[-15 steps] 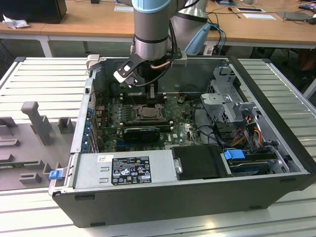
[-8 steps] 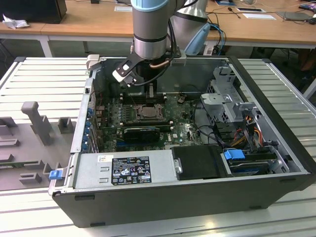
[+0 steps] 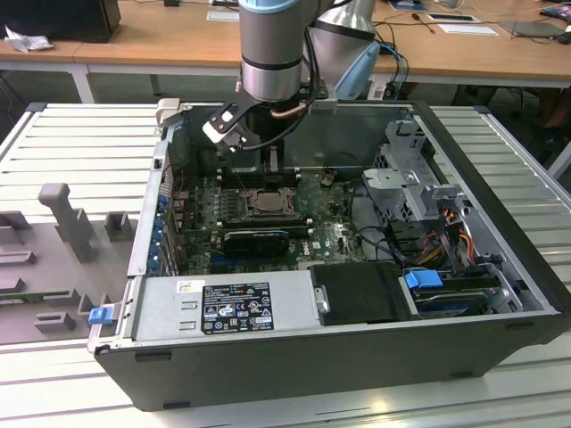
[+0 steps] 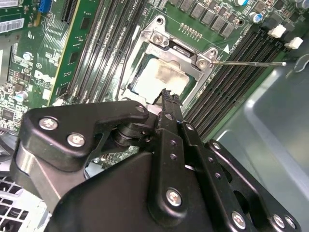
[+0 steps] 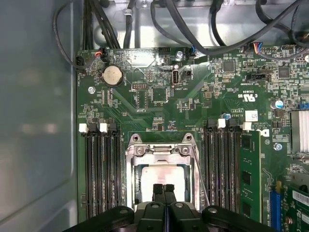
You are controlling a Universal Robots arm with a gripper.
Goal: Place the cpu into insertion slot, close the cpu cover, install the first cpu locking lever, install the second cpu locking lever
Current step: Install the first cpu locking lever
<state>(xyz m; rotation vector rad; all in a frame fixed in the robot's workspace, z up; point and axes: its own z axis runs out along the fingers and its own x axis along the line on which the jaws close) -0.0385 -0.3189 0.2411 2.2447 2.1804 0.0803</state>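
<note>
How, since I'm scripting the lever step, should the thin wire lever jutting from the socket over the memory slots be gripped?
Probably near its free end: the lever is a thin straight wire attached at the socket frame, its far end standing out over the memory slots. Come from above, fingers either side of the wire, across its length.

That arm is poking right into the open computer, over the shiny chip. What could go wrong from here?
1. The gripper, jaws shut, sits right at the edge of the cpu cover. A small slip could press them onto the bare face of the cpu.
2. A thin wire lever sticks out across the memory slots. If the jaws miss it, it might spring back or scrape them.
</note>
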